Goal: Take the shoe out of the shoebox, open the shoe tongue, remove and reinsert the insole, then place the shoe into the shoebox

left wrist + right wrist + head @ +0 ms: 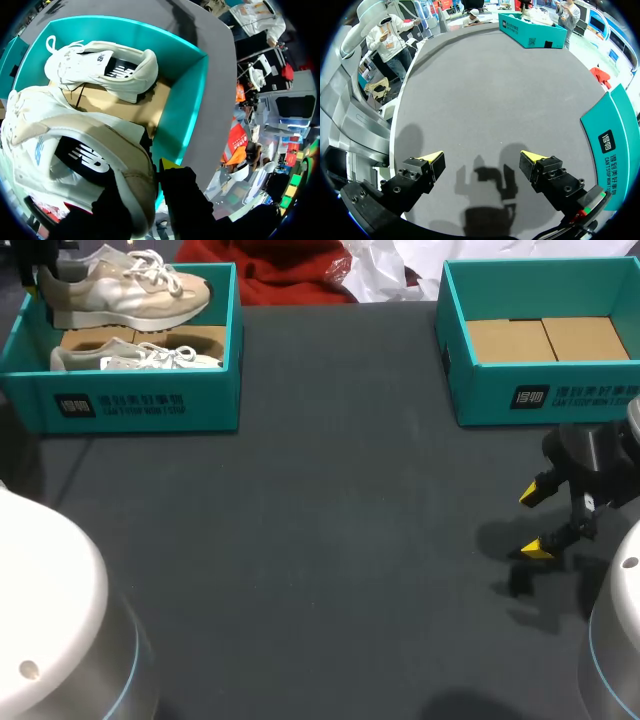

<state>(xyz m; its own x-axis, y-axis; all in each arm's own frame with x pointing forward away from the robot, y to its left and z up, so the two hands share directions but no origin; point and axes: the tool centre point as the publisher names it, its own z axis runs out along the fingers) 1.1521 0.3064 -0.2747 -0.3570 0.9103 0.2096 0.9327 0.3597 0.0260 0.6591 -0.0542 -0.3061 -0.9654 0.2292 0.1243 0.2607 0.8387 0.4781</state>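
My left claw [143,184] is pinched on the heel of the tan shoe [130,290], which sits high along the far side of the left shoebox [150,405]. Its long axis runs across the box, toe toward the worktop's [320,540] middle, sole down. I'd lower it into the box and let go. My right claw [482,161] hangs wide open and empty.

The left shoebox [130,405] carries on its front wall a black rectangular logo with white characters and 2 lines of dark print, too small to read. The right shoebox [560,397] carries the same. The near shoe [75,150] and the far shoe [100,67] each show a white logo on the black insole.
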